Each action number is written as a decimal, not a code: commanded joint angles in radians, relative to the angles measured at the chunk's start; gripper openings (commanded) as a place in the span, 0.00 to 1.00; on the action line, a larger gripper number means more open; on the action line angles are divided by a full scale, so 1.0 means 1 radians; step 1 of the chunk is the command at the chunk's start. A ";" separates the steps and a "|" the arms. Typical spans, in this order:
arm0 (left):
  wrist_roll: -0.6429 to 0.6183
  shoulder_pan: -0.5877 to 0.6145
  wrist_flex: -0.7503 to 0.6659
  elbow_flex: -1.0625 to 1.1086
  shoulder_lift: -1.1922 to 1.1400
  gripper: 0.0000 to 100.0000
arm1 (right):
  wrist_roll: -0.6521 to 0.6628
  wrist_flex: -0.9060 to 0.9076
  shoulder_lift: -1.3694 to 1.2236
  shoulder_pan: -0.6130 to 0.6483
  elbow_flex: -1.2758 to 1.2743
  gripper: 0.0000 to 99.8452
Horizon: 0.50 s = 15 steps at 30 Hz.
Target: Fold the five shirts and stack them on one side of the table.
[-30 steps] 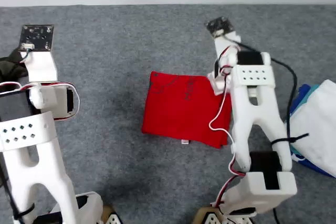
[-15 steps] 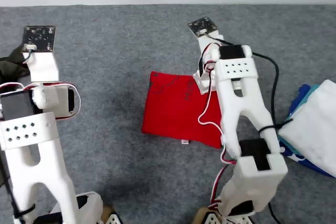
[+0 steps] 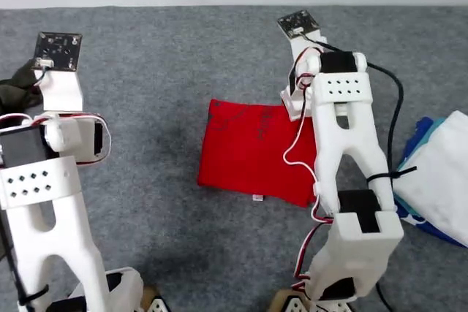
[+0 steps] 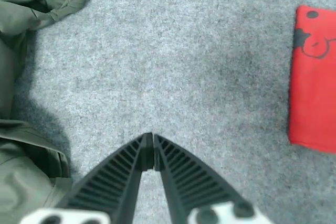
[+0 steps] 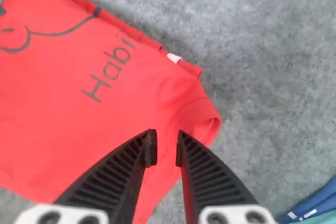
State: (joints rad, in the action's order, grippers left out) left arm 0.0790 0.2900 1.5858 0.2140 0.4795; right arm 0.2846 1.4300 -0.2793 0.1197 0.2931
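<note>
Red shirt (image 3: 252, 153): folded, lying flat at the table's middle.
Right gripper (image 5: 165, 141): above the red shirt's far right corner, fingers a narrow slit apart, gripping nothing.
Left gripper (image 4: 153, 148): over bare grey table (image 3: 161, 71) at the left, tips closed together, empty.
Olive shirt (image 4: 23, 40): crumpled at the left edge.
Folded stack (image 3: 442, 177): white over blue, at the right edge.

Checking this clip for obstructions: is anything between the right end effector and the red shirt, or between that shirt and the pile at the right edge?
Nothing visible. The right end effector hangs over the red shirt; only bare table lies between shirt and pile, with the right arm above that stretch.
</note>
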 commanded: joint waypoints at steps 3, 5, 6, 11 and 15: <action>0.008 0.000 -0.060 0.022 0.021 0.01 | -0.034 0.041 -0.004 -0.001 0.046 0.15; 0.008 0.000 -0.064 0.025 0.021 0.01 | -0.074 0.041 -0.028 -0.002 0.049 0.16; 0.008 0.000 -0.068 0.027 0.021 0.01 | -0.080 0.038 -0.045 -0.002 0.049 0.16; 0.009 0.000 -0.068 0.027 0.021 0.01 | -0.084 -0.012 -0.139 0.002 0.066 0.16; 0.009 0.000 -0.068 0.028 0.021 0.01 | -0.078 -0.048 -0.225 -0.002 0.129 0.13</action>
State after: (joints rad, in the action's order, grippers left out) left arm 0.0790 0.2900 1.5413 0.2463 0.4795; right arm 0.2125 1.4039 -0.4864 0.1212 0.3284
